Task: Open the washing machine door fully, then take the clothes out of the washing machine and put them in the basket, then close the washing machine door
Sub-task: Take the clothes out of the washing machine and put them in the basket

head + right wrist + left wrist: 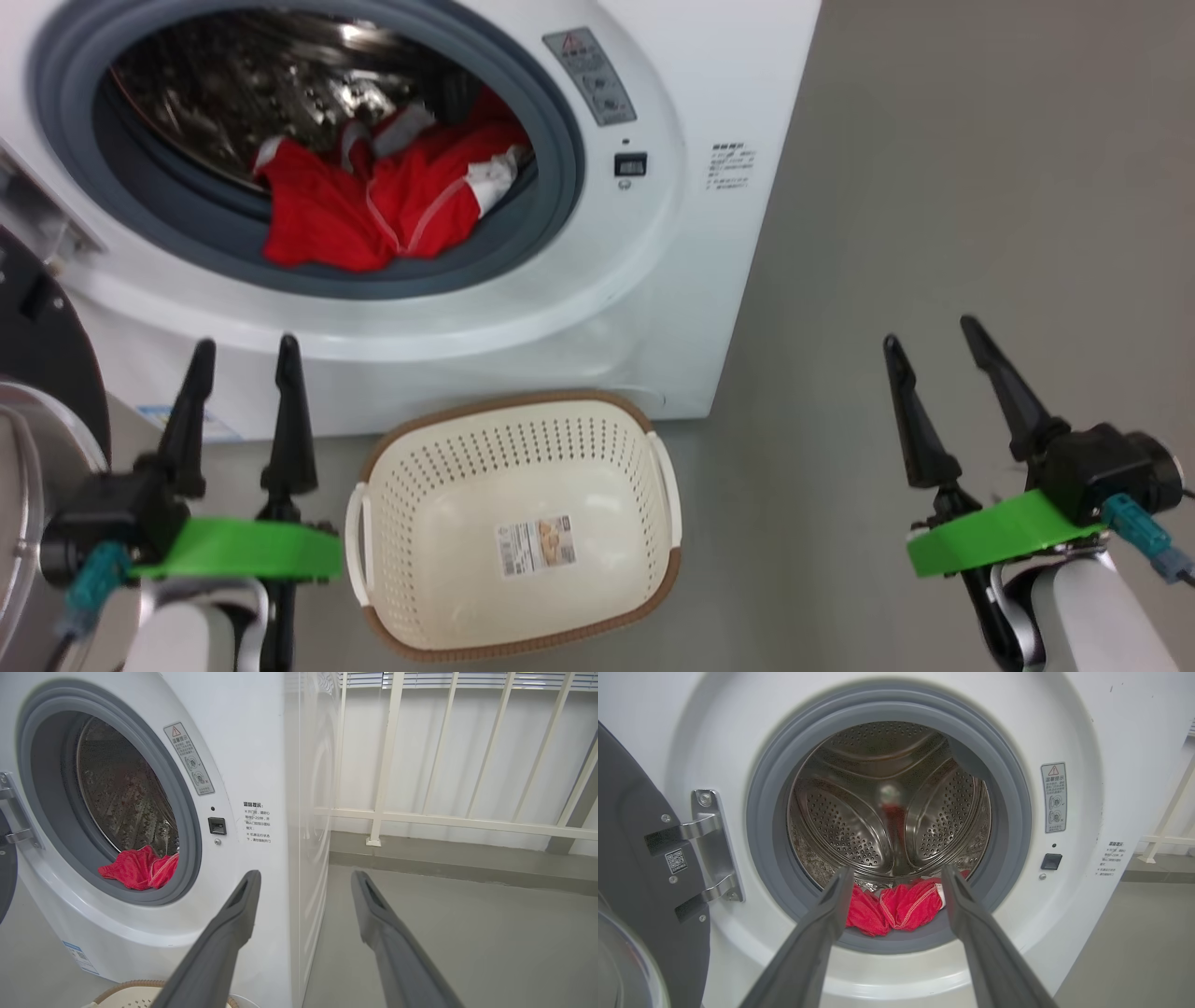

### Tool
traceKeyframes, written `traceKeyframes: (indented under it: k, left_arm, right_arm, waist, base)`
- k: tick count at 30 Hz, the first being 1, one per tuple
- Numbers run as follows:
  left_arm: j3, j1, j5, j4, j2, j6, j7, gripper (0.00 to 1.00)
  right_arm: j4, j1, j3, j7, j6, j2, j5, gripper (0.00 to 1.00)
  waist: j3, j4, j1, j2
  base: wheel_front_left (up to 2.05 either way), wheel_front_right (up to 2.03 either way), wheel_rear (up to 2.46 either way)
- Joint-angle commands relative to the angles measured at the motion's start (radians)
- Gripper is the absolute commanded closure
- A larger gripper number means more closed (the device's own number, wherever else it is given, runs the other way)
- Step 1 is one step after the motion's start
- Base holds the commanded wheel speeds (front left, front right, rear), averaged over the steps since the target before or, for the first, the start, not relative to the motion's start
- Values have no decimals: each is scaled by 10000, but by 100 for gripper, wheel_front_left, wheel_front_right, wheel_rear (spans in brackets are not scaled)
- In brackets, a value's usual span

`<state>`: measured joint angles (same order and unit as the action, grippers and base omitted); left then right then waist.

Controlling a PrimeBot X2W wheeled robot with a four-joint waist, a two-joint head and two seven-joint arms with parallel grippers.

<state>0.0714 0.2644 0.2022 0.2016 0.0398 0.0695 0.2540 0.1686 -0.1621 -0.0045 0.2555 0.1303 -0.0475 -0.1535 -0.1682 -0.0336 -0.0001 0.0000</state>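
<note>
**Left gripper** (246, 343): fingers apart, nothing between them. It is held in front of the washing machine (672, 280), below the mouth of the machine and clear of its panel. In the left wrist view the clothes (906, 905) lie beyond the fingertips and show in the gap between them, untouched.

**Right gripper** (932, 332): fingers apart, nothing held. It stands off the machine's right front corner, over the grey floor (934, 187) and well apart from the clothes.

**Clothes:** a red heap with white trim at the bottom front of the machine's steel drum (233, 93). The near edge is draped onto the grey rubber seal (560, 187).

**Door** (37, 345): swung open on the machine's left side, on its hinge, just beside the left gripper.

**Basket** (439, 467): on the floor close against the foot of the machine, under its mouth. It sits between the two grippers, nearer the left one. The paper label (535, 546) on its base is in plain sight.
</note>
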Motion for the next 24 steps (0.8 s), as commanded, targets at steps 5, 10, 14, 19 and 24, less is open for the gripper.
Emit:
traceKeyframes:
  k: [5,10,14,19,24]
  left_arm:
    - [263,1512,43,545,155,-179,78,0]
    - [173,2806,185,1393,242,-128,-133,0]
    - [125,3887,177,2027,378,-213,-337,0]
    - [104,5168,258,3000,501,-294,-647,0]
    - [-2,6098,164,3911,695,-321,-678,0]
  right_arm:
    - [-473,-745,130,63,4,-27,292,0]
    - [-589,-987,217,63,4,-27,448,0]
    - [-731,-1131,205,63,4,-36,515,0]
    - [-825,-1308,200,63,4,-104,556,0]
    - [-815,-1311,168,63,4,-195,581,0]
  waist:
    - [-1251,-153,1,0]
    - [-1916,-114,1,0]
    - [-2424,-47,1,0]
    - [-2990,57,1,0]
    - [-3319,123,1,0]
  base:
    - [0,0,0]
    - [0,0,0]
    - [0,0,0]
    - [0,0,0]
    - [0,0,0]
